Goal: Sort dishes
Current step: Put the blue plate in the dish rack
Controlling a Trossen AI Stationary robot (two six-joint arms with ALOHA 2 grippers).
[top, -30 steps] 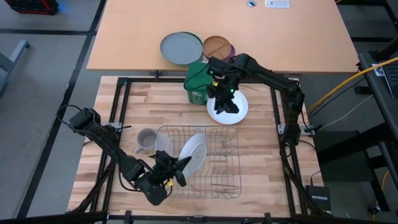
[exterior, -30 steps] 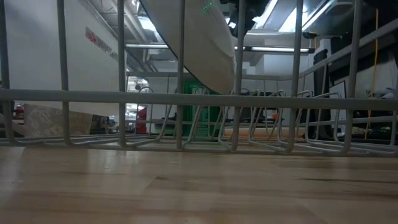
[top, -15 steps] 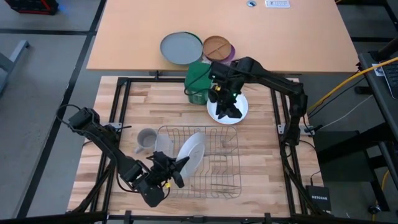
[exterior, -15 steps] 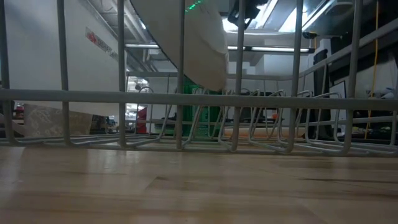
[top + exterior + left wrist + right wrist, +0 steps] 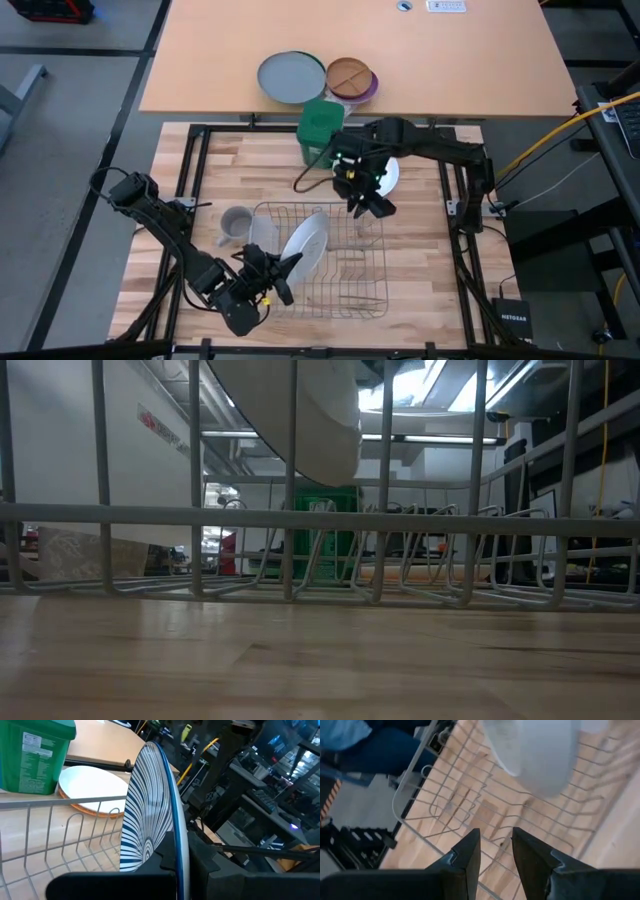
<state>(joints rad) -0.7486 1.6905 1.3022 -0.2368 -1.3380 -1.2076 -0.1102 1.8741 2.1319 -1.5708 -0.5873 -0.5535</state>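
Fingers of my left gripper [image 5: 176, 870] are pinched tight on the striped plate [image 5: 150, 815]. I hold it up on its edge over the rack [image 5: 320, 262], at the rack's left side. The plate has not gone down between the wires.

My right gripper [image 5: 372, 204] hangs over the far right part of the rack. Its fingers [image 5: 462, 857] have a small gap between them, and I see nothing in that gap. They hold nothing.

The white plate [image 5: 387, 176] lies flat on the table, just past the rack, next to the green tub [image 5: 320, 131]. From my left wrist I can see an orange plate [image 5: 95, 810] peeking out under it. So those two are stacked.

What matters now is this. The striped plate stands tall, with its thin edge pointing down at the wires. The slots are right under it. I think I should lower it straight down into one.

The stacked plates are near my right gripper and far from my left one. So I think the right arm should fetch them.
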